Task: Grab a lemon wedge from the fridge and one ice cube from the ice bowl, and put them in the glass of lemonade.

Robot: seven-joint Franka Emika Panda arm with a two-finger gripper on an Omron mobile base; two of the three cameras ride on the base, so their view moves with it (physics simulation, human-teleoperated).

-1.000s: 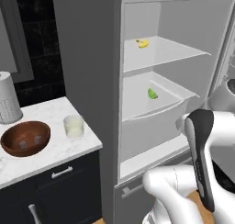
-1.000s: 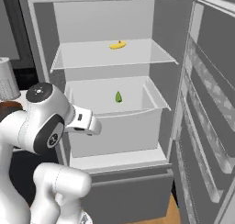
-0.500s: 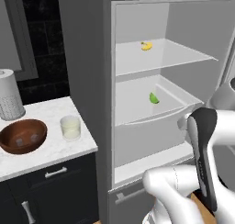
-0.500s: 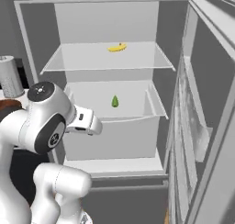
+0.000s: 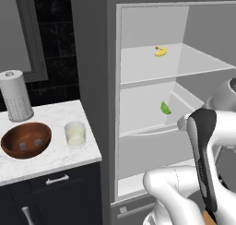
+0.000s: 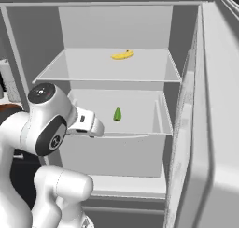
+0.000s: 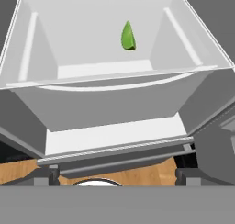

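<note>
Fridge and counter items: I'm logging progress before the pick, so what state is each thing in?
fridge: door open
lemon wedge: lying in the fridge's drawer, untouched
banana piece: on the upper shelf
ice bowl: upright, holding ice cubes
glass of lemonade: upright, filled
gripper: empty, aimed at the drawer

Lemon wedge [image 6: 117,114] in fridge drawer [image 6: 140,124]

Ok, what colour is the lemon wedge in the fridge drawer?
Yellowish-green; the lemon wedge shows best in the hand view.
</note>
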